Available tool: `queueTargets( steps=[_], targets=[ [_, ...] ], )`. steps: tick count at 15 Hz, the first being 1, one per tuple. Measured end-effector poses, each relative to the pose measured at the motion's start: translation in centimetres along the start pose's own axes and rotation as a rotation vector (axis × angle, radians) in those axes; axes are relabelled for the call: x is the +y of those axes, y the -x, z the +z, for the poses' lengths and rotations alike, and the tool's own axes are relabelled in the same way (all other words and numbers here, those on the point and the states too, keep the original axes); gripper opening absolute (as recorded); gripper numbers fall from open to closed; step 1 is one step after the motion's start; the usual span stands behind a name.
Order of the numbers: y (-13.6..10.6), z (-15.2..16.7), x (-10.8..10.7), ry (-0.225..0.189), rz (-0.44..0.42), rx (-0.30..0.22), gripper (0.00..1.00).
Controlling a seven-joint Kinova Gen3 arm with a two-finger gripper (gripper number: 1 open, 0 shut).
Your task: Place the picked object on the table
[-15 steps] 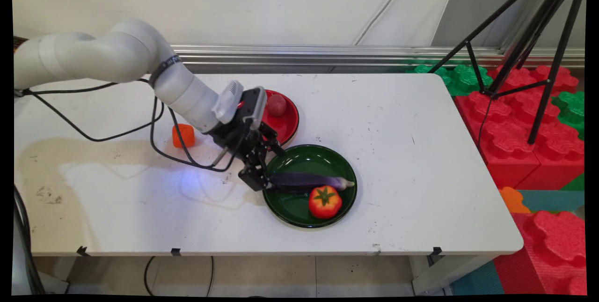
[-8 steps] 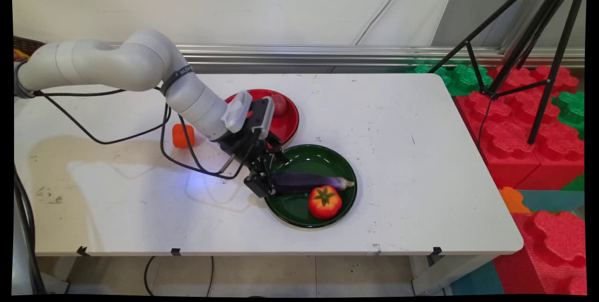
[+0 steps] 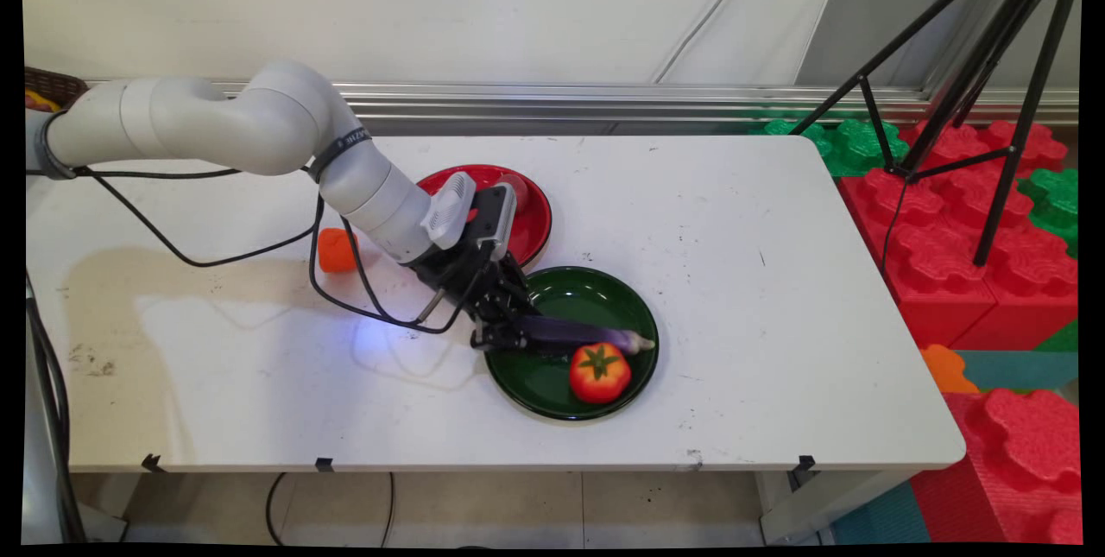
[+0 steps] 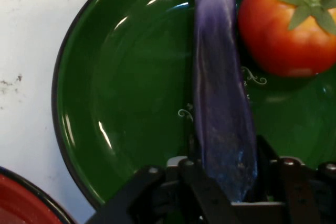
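A long purple eggplant lies across a green plate, with a red tomato just in front of it on the same plate. My gripper reaches in over the plate's left rim and is shut on the eggplant's thick left end. In the hand view the eggplant runs straight up from between the two fingers of the gripper, over the green plate. The tomato sits at its upper right, close beside it.
A red plate stands just behind the green one, holding a reddish ball that the hand partly hides. An orange block lies left of the arm. Black tripod legs and red and green foam blocks stand beyond the table's right end.
The gripper has moved right onto the plate's left rim and its fingers have come together on the eggplant's thick end. The tomato has stayed put.
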Motion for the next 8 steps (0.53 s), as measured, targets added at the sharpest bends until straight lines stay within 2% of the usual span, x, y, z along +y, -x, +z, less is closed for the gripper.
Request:
queueTargets(
  steps=[8],
  targets=[
    [-0.07,-0.91,-0.11,-0.014,-0.031,0.013,0.00]
  ],
)
